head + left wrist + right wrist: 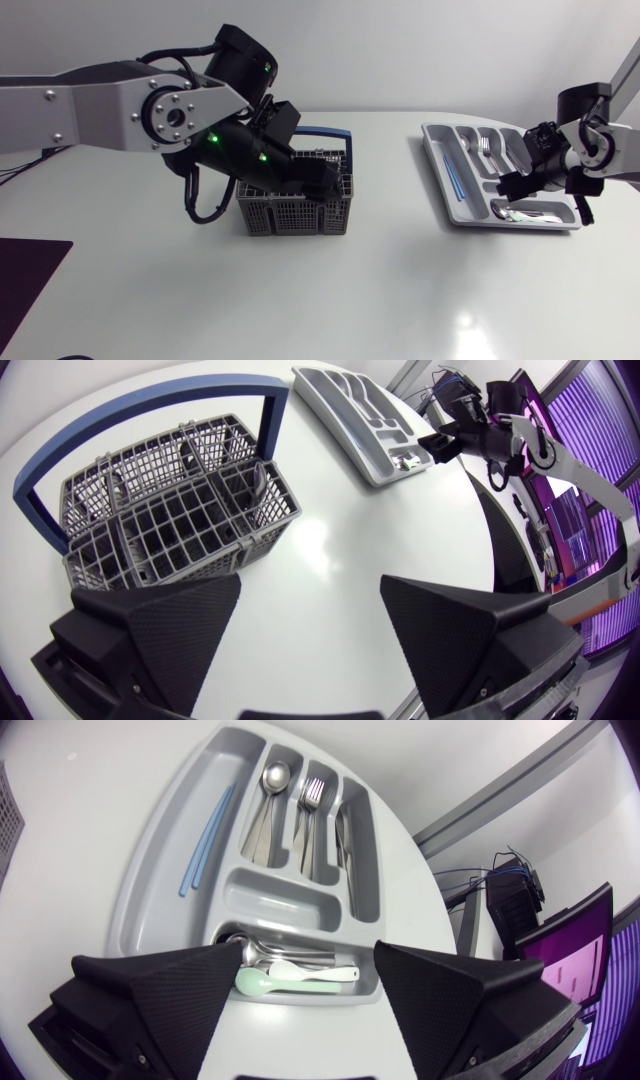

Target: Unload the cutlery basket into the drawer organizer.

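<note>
Left claw (310,585) spread wide by the grey grid-walled basket (295,212) mid-frame, right claw (307,950) wide over the moulded organizer (437,160) upper right.

Glossy smooth white tabletop (400,290) with rounded far edge; soft light glare spot (466,322); dark rectangular patch (25,280) near left.

Legible text, numbers, labels, signs: none.
Small green mark (268,69) on black joint housing of left arm (100,105): too small to read.
Cutlery basket (290,215), drawer organizer (437,170): no print to be made out in any view.
</note>
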Controlling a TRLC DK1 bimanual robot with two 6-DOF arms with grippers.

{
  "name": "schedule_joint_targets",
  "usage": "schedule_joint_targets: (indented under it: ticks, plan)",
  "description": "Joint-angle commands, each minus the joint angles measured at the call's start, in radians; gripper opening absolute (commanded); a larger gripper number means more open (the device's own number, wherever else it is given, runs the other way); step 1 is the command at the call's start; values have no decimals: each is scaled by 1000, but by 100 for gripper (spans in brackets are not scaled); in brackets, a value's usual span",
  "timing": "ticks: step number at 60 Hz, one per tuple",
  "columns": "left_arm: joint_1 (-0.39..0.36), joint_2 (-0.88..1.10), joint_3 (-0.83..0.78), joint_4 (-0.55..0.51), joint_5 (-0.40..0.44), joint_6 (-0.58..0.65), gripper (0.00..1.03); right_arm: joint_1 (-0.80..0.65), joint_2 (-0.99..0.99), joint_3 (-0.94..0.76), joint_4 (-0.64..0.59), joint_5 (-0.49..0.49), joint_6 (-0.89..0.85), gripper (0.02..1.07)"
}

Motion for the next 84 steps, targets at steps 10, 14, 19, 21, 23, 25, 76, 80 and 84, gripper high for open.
schedule_joint_targets:
  ticks: [10, 14, 19, 21, 23, 25, 76, 80, 84]
  plan:
    - [7, 79, 79, 7, 8, -20, 98, -15, -164, 33, -55, -143, 130, 102]
    - [10, 97, 94, 7, 8, -18, 98, -23, -209, 27, -68, -216, 169, 102]
    - [15, 117, 108, 19, 7, -17, 98, -21, -241, 8, -72, -276, 199, 102]
    - [18, 129, 116, 27, 7, -14, 98, -18, -250, -1, -75, -304, 210, 102]
    - [19, 138, 120, 31, 7, -7, 98, -12, -253, -9, -77, -321, 221, 102]
    - [24, 155, 129, 37, 7, -3, 98, -2, -255, -18, -77, -325, 232, 102]
    - [51, 323, 272, 90, -7, 167, 60, 186, -315, -200, 3, -407, 290, 102]
    - [51, 330, 278, 83, -7, 178, 59, 195, -321, -210, 7, -416, 293, 102]
    - [51, 338, 283, 77, -7, 187, 59, 212, -327, -216, 14, -419, 297, 102]
